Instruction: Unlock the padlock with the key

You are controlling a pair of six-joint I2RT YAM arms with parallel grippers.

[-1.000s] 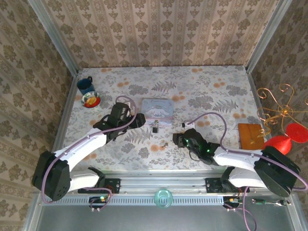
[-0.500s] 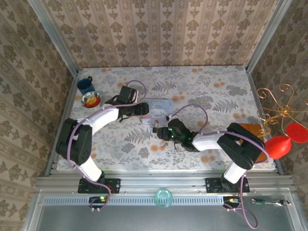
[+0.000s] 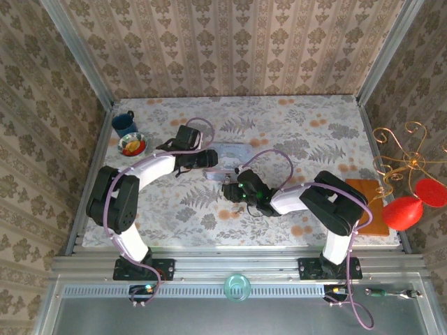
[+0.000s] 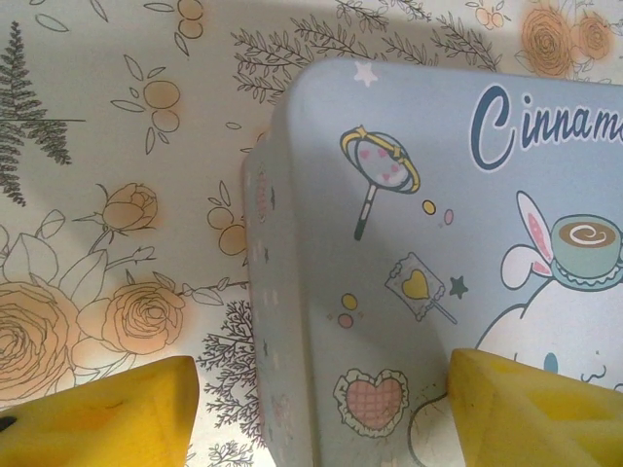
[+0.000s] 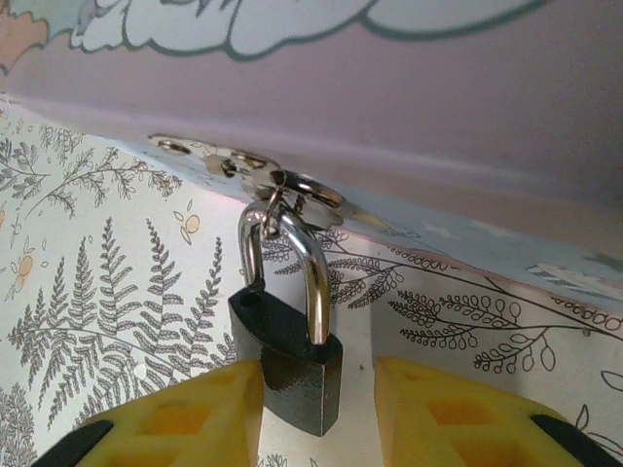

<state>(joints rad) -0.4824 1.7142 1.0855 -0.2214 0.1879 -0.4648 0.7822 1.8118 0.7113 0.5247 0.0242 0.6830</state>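
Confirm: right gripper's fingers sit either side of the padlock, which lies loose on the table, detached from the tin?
Wrong on one point: the padlock isn't loose. Its shackle is hooked through the hasp ring of the tin, as the right wrist view shows. The right gripper does have its fingers either side of it.

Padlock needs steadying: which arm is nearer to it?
Right. The right fingers flank the padlock; the left fingers straddle the tin's end wall, away from it.

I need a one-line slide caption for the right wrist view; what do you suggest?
The right pincer brackets the black padlock, hooked on the tin's latch.
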